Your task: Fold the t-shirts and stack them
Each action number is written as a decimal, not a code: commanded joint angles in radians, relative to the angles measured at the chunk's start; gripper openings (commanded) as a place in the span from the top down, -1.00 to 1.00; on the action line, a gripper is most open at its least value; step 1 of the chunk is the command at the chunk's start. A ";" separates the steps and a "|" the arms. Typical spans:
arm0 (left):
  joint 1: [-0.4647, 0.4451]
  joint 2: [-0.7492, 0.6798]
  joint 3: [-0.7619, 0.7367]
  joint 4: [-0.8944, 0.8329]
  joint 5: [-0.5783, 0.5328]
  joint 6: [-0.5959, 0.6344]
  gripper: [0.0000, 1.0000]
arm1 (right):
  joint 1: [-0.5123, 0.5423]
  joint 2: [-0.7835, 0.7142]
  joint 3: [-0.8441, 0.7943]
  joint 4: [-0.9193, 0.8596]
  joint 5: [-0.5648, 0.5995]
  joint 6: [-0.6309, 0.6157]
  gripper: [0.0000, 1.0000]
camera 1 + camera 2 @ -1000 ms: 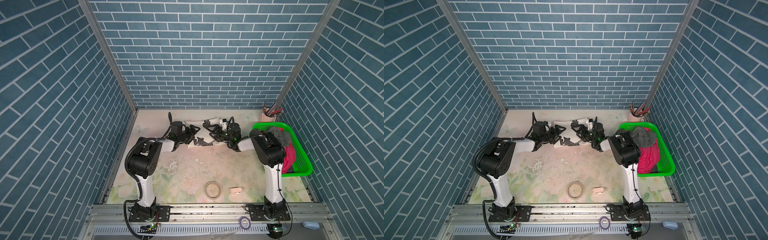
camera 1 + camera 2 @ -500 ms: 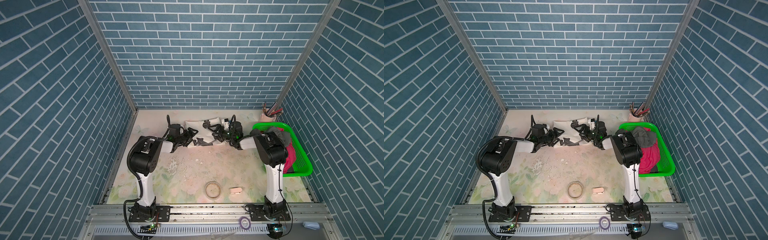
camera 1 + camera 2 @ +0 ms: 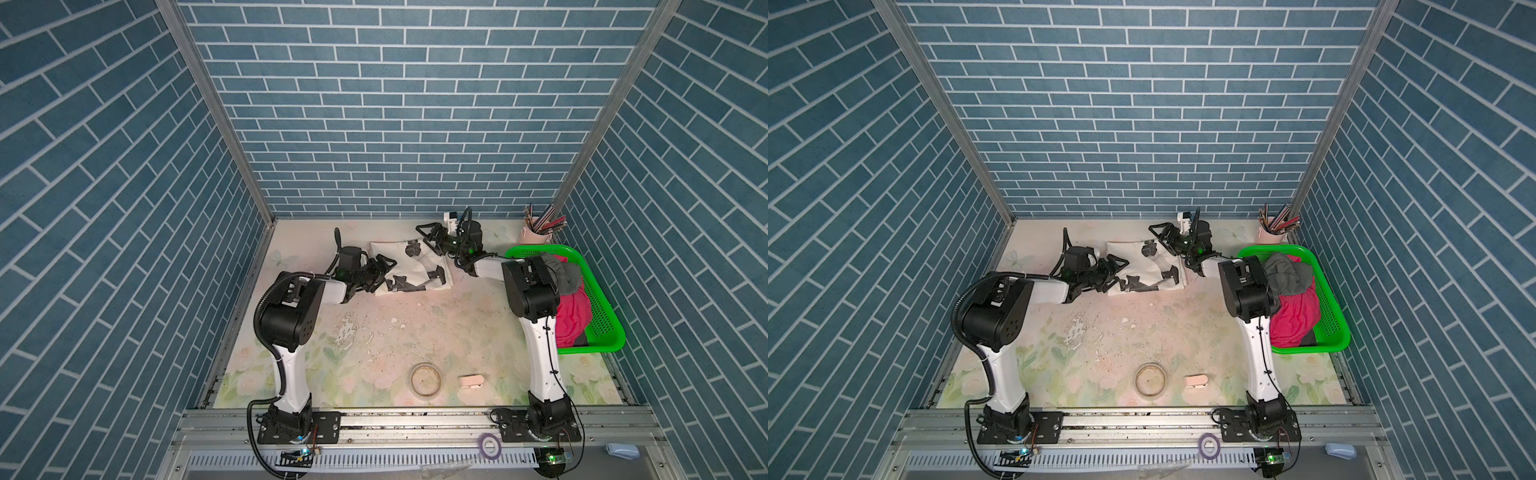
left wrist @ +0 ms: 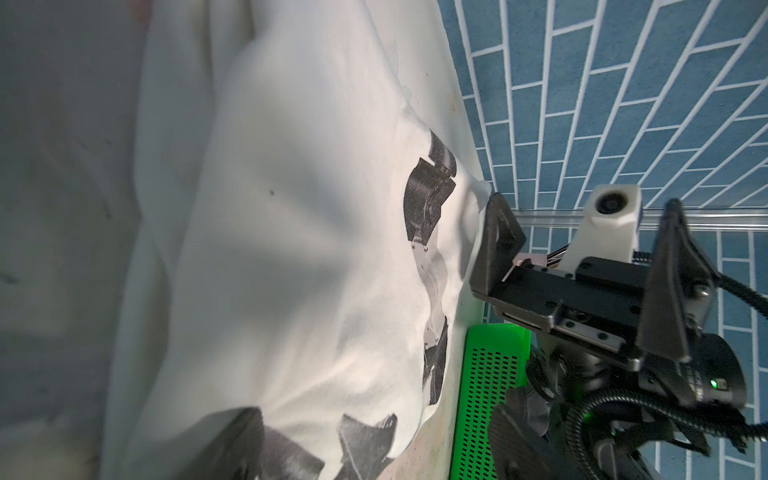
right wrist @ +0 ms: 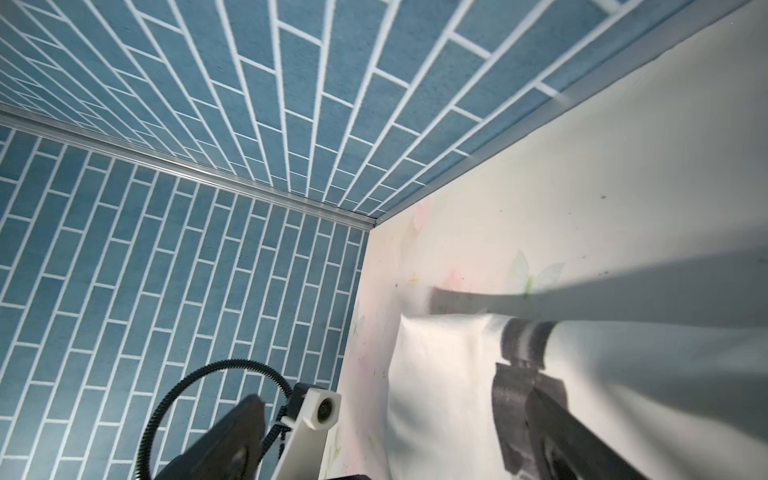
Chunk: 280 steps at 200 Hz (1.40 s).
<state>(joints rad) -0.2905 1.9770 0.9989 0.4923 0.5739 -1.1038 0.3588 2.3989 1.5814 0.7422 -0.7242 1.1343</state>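
White arms (image 3: 540, 357), black joints, ribbed cables (image 3: 258, 320)

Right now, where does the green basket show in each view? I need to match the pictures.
In a top view: the green basket is on the right side, about mid-height.
In a top view: the green basket is again on the right, about mid-height.
Left wrist view: a corner of its mesh shows low down, just past the shirt's edge.
Right wrist view: not in it.
Shared landmark: the cream-white t-shirt, in all four.
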 commanded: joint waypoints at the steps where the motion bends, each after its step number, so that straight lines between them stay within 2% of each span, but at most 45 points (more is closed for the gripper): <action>1: 0.009 0.043 0.005 -0.055 -0.034 0.020 -0.74 | 0.003 0.069 0.070 0.039 0.015 0.067 -0.96; 33: 0.009 0.041 0.000 -0.061 -0.030 0.027 -0.74 | 0.002 0.151 0.185 -0.050 0.078 0.080 -0.96; 63: 0.010 0.044 -0.007 -0.067 -0.028 0.035 -0.74 | -0.006 0.217 0.320 -0.234 0.152 0.071 -0.96; 86: 0.009 0.044 -0.017 -0.072 -0.029 0.044 -0.74 | -0.022 0.225 0.316 -0.278 0.207 0.083 -0.96; 109: 0.016 0.042 -0.033 -0.073 -0.032 0.049 -0.74 | -0.046 0.184 0.241 -0.277 0.254 0.071 -0.96; 147: 0.035 0.024 0.006 -0.139 -0.059 0.092 -0.74 | -0.085 0.135 0.200 -0.290 0.237 0.027 -0.96; 181: 0.037 -0.032 0.129 -0.323 -0.165 0.230 -0.74 | -0.096 0.090 0.282 -0.334 0.156 -0.077 -0.96; 198: 0.035 -0.068 0.216 -0.448 -0.240 0.326 -0.74 | -0.095 0.028 0.308 -0.387 0.136 -0.147 -0.96; 209: 0.027 -0.097 0.275 -0.532 -0.325 0.405 -0.74 | -0.092 -0.030 0.295 -0.412 0.134 -0.188 -0.96; 234: -0.033 -0.167 0.389 -0.696 -0.646 0.630 -0.74 | -0.092 -0.172 0.215 -0.482 0.136 -0.279 -0.96; 256: -0.096 -0.203 0.431 -0.735 -0.918 0.792 -0.74 | -0.092 -0.317 0.085 -0.521 0.163 -0.369 -0.97; 268: -0.103 -0.225 0.421 -0.715 -0.973 0.853 -0.74 | -0.092 -0.395 0.017 -0.547 0.177 -0.425 -0.97; 280: -0.099 -0.245 0.421 -0.741 -1.013 0.841 -0.74 | -0.089 -0.466 -0.055 -0.584 0.205 -0.486 -0.97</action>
<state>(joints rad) -0.3836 1.7538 1.4258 -0.1337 -0.1810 -0.4152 0.2630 2.0483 1.6306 0.2489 -0.5598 0.8219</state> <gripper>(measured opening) 0.869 0.983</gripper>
